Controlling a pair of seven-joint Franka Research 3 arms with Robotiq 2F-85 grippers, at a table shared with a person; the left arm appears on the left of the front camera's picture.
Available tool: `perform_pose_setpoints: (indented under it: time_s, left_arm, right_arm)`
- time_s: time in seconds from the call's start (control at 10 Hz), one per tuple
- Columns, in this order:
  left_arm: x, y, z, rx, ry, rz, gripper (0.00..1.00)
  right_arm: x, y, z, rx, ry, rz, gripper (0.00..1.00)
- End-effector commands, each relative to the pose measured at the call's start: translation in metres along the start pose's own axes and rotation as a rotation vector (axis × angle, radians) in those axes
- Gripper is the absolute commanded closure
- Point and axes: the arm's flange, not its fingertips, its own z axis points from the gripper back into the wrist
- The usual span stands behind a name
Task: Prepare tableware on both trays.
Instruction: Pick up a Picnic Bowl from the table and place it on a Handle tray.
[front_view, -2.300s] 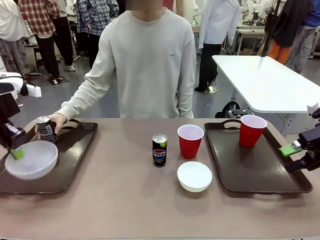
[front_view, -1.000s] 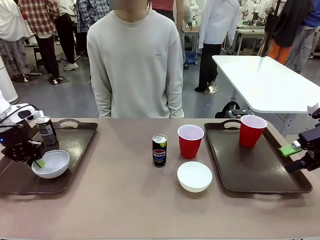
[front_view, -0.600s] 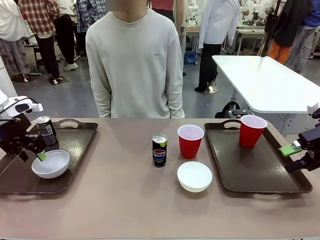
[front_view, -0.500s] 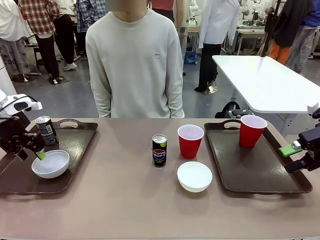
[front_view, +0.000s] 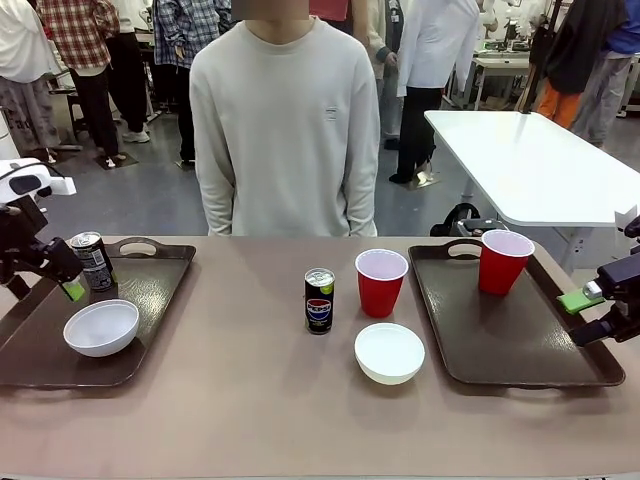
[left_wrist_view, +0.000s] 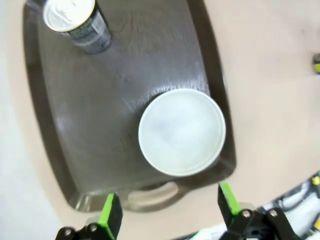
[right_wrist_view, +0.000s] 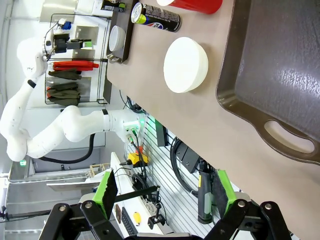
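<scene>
The left gripper (left_wrist_view: 166, 194) hangs with fingers spread wide and empty above a white bowl (left_wrist_view: 181, 131) resting in the left tray (left_wrist_view: 100, 110). A grey can (left_wrist_view: 75, 22) stands upright at that tray's far end. The right gripper (right_wrist_view: 165, 177), also spread and empty, sits beside the right tray (front_view: 520, 345), which holds one red cup (front_view: 504, 261). On the table (front_view: 250, 400) between the trays are the Pepsi can (front_view: 319, 300), a second red cup (front_view: 381, 282) and a second bowl (front_view: 389, 352).

Left tray (front_view: 150, 300) and right tray (front_view: 520, 340) are dark brown on a tan table (front_view: 230, 400), the tray bowl (front_view: 101, 327) and table bowl (front_view: 389, 352) white. The middle cup (front_view: 381, 290) and tray cup (front_view: 503, 268) are red, white inside; the Pepsi can (front_view: 319, 300) is black, the other can (front_view: 92, 262) grey-silver.
</scene>
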Motion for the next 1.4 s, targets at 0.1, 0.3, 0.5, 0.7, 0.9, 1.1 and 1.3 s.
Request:
perform_pose_setpoints:
  time_s: [0.1,0.3,0.5,0.7,0.9,1.1,1.3]
  left_arm:
    - [-0.093,-0.015,-0.029,-0.024,-0.048,0.026,0.00]
    - [-0.100,-0.001,-0.018,-0.315,-0.143,-0.003,0.00]
    - [-0.109,0.021,-0.022,-0.511,-0.155,-0.055,0.00]
    - [-0.116,0.060,-0.036,-0.793,-0.197,-0.097,0.00]
    - [-0.120,0.085,-0.061,-0.905,-0.212,-0.108,0.00]
    - [-0.118,0.108,-0.083,-1.021,-0.225,-0.116,0.00]
    - [-0.121,0.122,-0.099,-1.088,-0.328,-0.121,0.00]
  right_arm:
    - [0.000,0.000,0.001,0.016,-0.004,0.006,0.00]
    - [0.000,0.000,0.001,0.016,-0.004,0.006,0.00]
    - [0.000,0.000,0.001,0.016,-0.004,0.006,0.00]
    - [-0.004,0.032,-0.004,-0.155,0.043,-0.017,0.00]
    - [0.005,0.099,-0.026,-0.362,0.116,-0.012,0.00]
    - [0.019,0.142,-0.058,-0.522,0.104,-0.024,0.00]
    - [0.031,0.166,-0.089,-0.578,0.120,-0.048,0.00]
